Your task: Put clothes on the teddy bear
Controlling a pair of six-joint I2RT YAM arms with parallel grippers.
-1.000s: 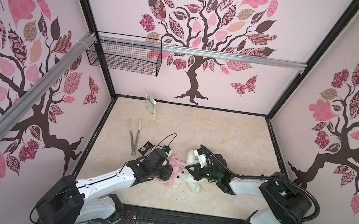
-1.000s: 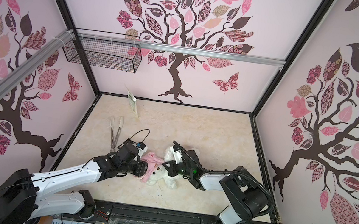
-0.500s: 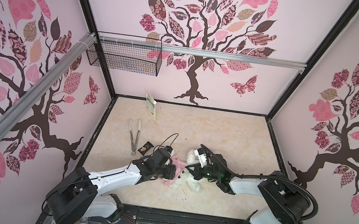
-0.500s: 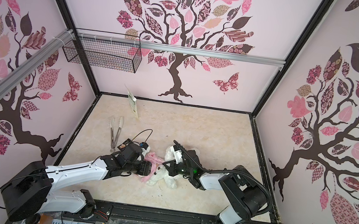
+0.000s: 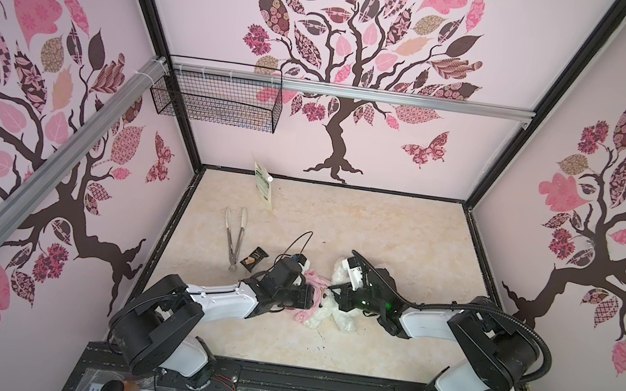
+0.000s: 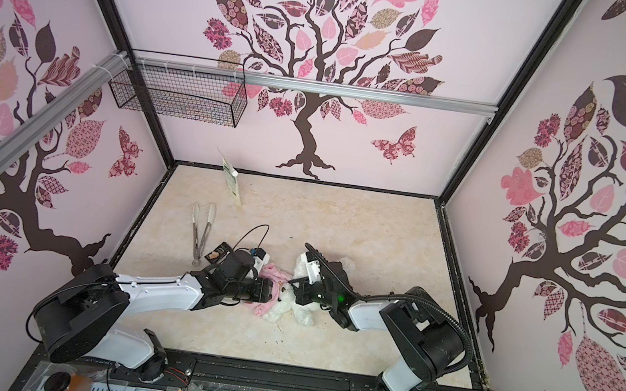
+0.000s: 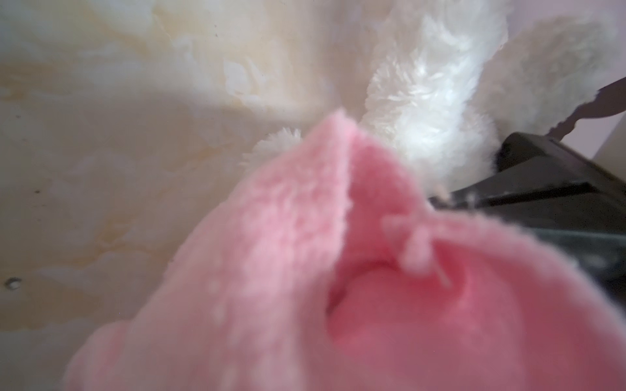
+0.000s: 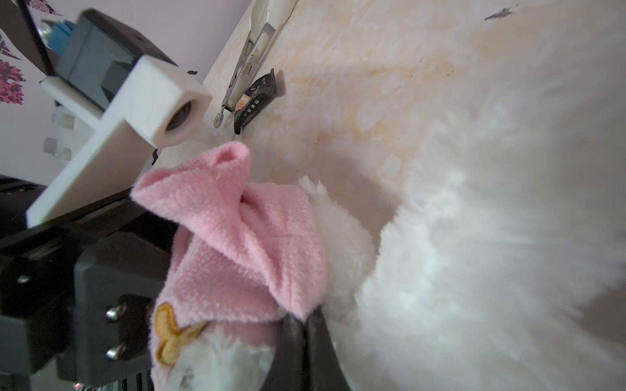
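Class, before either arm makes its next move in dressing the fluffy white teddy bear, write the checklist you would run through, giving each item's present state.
1. The right gripper is shut at the edge of the small pink fleece hoodie: ok.
2. That edge is truly pinched between its jaws: cannot tell.
3. The left gripper has hold of the hoodie: cannot tell; pink fabric fills its wrist view.
4. The hoodie covers the fluffy white plush teddy bear: not ok; it is bunched at the bear's side and the legs are bare.
5. The metal tongs and dark packet lie apart from the bear: ok.
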